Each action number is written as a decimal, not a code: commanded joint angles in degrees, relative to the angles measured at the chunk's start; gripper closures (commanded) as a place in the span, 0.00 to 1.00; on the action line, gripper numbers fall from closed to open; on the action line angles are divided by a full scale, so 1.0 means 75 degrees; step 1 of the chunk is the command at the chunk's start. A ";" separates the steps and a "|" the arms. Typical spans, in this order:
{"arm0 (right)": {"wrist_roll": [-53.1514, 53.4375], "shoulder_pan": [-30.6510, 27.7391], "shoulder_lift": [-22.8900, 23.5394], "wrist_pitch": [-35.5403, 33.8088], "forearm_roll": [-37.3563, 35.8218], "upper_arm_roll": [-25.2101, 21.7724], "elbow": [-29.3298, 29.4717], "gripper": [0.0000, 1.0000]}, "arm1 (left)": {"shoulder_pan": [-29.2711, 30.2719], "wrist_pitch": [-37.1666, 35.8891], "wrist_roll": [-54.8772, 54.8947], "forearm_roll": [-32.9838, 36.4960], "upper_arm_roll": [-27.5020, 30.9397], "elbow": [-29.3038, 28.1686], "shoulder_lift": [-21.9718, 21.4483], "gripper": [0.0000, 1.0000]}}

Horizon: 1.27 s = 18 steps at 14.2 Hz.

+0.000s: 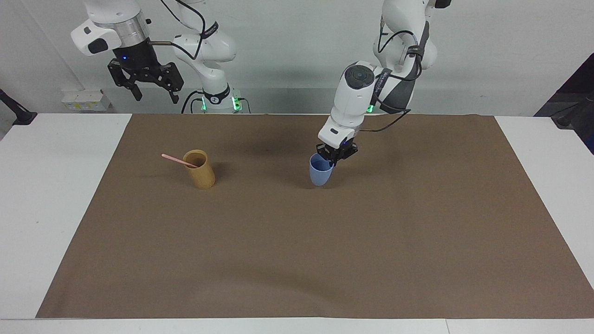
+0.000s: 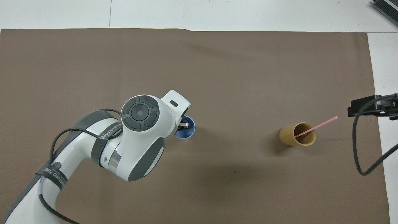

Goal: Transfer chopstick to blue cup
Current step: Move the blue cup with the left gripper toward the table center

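My left jaws were clamped on the cup's [image 1: 320, 172] rim, one finger inside, the left gripper [image 1: 335, 156] low over the mat [image 1: 297, 241]. My right jaws stood apart, the right gripper [image 1: 145, 81] waiting high near the right arm's end. The stick [image 1: 178, 160] leaned in the tan cup [image 1: 200, 169], its long axis running three to nine in the facing view, free end at nine. From my left jaws it lay at nine, well apart; the right gripper was nearer, I judged. White table [image 1: 55, 195], plain wall.
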 commanded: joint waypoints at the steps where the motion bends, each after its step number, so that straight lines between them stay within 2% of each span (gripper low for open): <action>1: -0.0302 -0.0151 -0.0037 0.0267 0.0172 0.0037 -0.0180 0.00 | -0.0145 0.0032 -0.0194 0.0301 0.0135 0.0057 0.0220 1.00; 7: -0.0910 -0.0596 0.0009 0.1016 0.0523 0.0025 -0.0671 0.00 | -0.0098 0.0372 -0.0230 0.0314 0.0135 -0.0329 0.0127 1.00; 13: -0.1322 -0.0971 0.0197 0.1813 0.0838 0.0025 -0.1153 0.00 | -0.0028 0.0454 -0.0241 0.0326 0.0135 -0.0388 0.0115 1.00; 18: -0.1941 -0.1252 0.0594 0.2002 0.1191 0.0014 -0.1223 0.00 | -0.0028 0.0454 -0.0429 0.0314 0.0135 -0.0377 0.0115 0.53</action>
